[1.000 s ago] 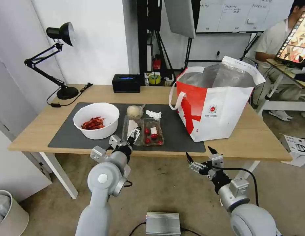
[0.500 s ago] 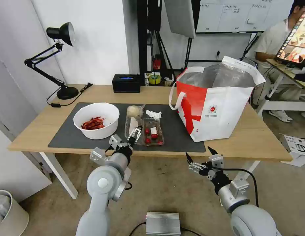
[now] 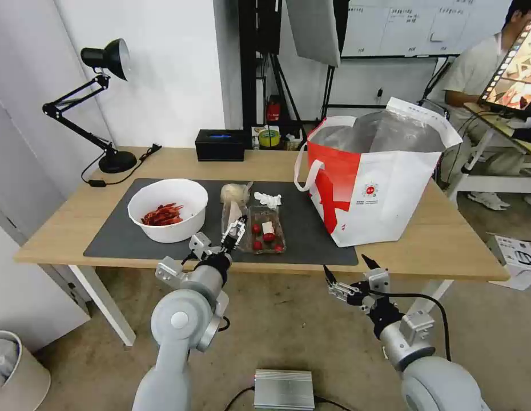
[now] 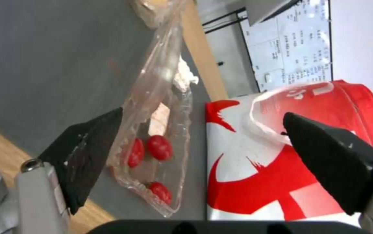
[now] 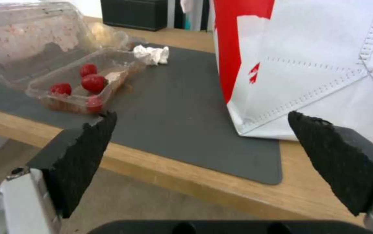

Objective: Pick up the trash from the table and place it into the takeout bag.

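Note:
The clear hinged tray (image 3: 281,238) with red bits lies at the mat's front, its lid (image 3: 231,216) tilted up. My left gripper (image 3: 236,229) is open at that lid; in the left wrist view one finger (image 4: 87,152) rests against the raised lid (image 4: 152,84). The white bowl (image 3: 180,231) with red scraps stands left of the tray. Behind the tray are balled plastic wrap (image 3: 234,193) and a crumpled tissue (image 3: 268,199). The takeout bag (image 3: 385,194) stands open on the right. My right gripper (image 3: 346,268) hangs open in front of the table's front edge.
A black desk lamp (image 3: 105,103) and a black box (image 3: 220,144) stand at the back of the table (image 3: 448,240). The dark mat (image 3: 311,240) has bare room between the tray and the bag. A grey box (image 3: 284,389) lies on the floor.
The tray's lid has swung up from nearly flat to tilted, with my left gripper moving slightly forward and up against it. The right arm has not moved.

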Motion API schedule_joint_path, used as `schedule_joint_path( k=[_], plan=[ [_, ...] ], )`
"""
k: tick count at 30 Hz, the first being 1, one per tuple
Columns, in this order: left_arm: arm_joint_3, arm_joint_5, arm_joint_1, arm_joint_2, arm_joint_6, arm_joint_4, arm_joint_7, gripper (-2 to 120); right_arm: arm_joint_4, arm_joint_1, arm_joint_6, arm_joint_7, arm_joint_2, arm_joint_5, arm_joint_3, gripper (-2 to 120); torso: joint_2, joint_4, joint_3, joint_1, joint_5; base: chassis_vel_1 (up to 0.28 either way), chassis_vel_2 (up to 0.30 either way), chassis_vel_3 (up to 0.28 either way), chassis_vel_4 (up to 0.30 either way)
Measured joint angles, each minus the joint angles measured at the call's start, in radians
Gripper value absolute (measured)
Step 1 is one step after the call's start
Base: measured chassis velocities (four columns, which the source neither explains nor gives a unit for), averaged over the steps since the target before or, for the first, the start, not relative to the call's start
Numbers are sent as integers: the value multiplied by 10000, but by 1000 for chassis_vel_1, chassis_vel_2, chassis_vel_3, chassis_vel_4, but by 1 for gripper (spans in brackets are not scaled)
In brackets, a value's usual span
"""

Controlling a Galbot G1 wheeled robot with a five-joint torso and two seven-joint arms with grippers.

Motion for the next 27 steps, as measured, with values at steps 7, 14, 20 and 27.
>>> schedule_joint_path(
  k=[7,14,20,27],
  plan=[
    [188,84,22,-4,-29,-11,178,100,14,66,-6,3,35,-4,26,100,0,0,0,0,0,0,0,0,0],
    [411,136,177,-9,-74,-167,382,100,32,12,-12,4,94,-57,28,100,0,0,0,0,0,0,0,0,0],
    [517,151,293,-9,-74,-332,476,100,107,-45,-20,5,104,-93,37,100,0,0,0,0,0,0,0,0,0],
    [662,151,462,-9,-65,-509,536,100,228,-182,-25,10,138,-149,82,100,0,0,0,0,0,0,0,0,0]
  ],
)
